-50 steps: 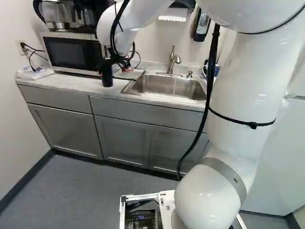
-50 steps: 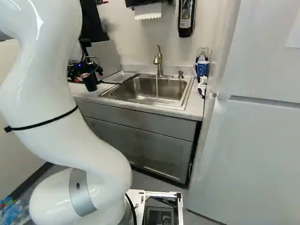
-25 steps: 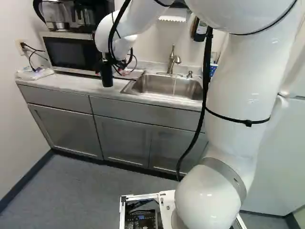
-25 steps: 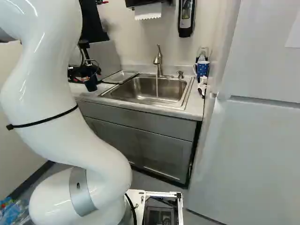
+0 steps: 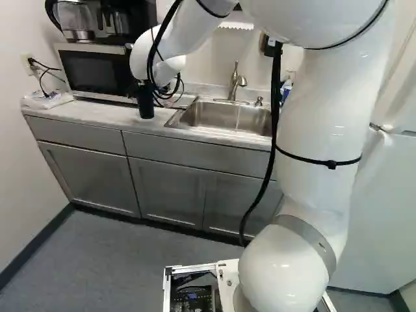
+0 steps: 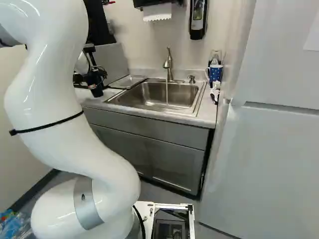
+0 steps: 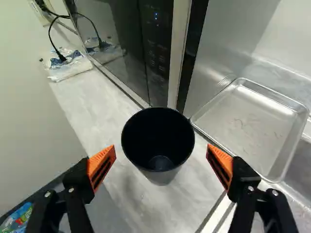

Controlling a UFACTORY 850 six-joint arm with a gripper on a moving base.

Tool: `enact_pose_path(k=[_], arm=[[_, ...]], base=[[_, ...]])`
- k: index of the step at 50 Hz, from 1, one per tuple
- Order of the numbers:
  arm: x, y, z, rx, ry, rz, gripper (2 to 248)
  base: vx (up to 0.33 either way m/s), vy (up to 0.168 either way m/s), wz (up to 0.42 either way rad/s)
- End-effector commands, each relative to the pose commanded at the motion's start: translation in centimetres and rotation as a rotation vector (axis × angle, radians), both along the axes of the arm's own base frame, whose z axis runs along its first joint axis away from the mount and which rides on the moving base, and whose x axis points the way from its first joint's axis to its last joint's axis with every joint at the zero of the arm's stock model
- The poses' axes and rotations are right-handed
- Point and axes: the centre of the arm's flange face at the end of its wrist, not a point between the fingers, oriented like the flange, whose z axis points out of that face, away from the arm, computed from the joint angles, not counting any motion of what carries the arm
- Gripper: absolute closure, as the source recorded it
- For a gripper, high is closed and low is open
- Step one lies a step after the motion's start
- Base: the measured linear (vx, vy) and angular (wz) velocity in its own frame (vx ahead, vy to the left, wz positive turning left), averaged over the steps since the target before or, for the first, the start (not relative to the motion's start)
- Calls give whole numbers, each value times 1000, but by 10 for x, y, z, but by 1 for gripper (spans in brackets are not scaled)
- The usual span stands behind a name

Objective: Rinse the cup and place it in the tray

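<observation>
Arm (image 5: pixel 318 130) was lowered toward black cup (image 7: pixel 158 138); gripper (image 7: pixel 161 151) was spread wide, nothing held. Grasp was needed before rinsing.

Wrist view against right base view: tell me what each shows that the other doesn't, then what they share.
Only the wrist view shows the gripper's orange pads apart on either side of the cup, the microwave's dark front and the plastic-wrapped packet with a plug on it.

Only the right base view shows the faucet running into the sink, the blue mug and the fridge.

Both show the dark cup, the metal tray and the counter.
</observation>
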Motion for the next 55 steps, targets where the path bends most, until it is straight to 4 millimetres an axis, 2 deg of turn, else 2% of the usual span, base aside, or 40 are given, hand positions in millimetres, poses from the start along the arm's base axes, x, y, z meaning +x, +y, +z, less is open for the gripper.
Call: enact_pose_path(k=[23,55], arm=[[3,4,-13,60,-102,3,3],[-6,-1,-28,142,-241,3,3]], base=[[0,0,0],[0,0,0]])
